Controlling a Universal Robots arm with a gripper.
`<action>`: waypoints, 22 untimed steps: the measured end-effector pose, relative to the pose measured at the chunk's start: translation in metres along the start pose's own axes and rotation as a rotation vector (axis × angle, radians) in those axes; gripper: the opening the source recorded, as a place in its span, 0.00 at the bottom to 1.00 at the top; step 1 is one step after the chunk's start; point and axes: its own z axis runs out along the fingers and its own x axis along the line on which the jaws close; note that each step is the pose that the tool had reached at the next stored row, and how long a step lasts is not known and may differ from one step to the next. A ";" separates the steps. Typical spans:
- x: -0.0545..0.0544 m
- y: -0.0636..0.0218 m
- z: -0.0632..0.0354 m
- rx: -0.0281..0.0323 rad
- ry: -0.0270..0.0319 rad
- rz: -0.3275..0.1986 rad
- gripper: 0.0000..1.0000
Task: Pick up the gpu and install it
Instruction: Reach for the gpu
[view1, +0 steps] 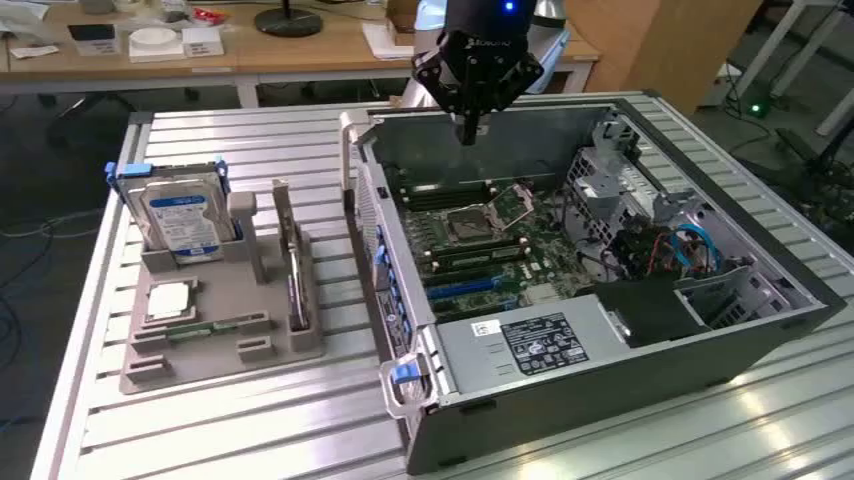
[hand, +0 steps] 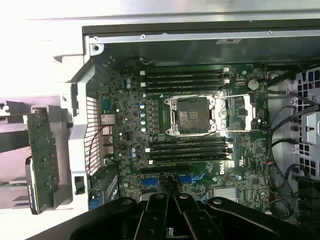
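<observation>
The gpu is a thin card standing on edge in a grey holder on the exterior view's left. In the wrist view, the gpu shows its green circuit board face beside the open computer case. My gripper hangs above the far wall of the case, shut, with nothing between its fingers. It is well away from the gpu. In the wrist view my gripper looks down on the motherboard, near its blue expansion slots.
The holder also carries a silver hard drive with a blue-white label, a processor and a narrow memory stick. Inside the case are the processor socket, a power supply and cables. A desk stands behind the table.
</observation>
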 end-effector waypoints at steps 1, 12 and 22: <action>0.000 0.0000 0.0000 0.0000 0.0000 0.000 0.11; 0.017 -0.0014 -0.0005 0.0000 0.0000 0.000 0.11; 0.039 -0.0031 -0.0010 0.0000 -0.0001 0.000 0.11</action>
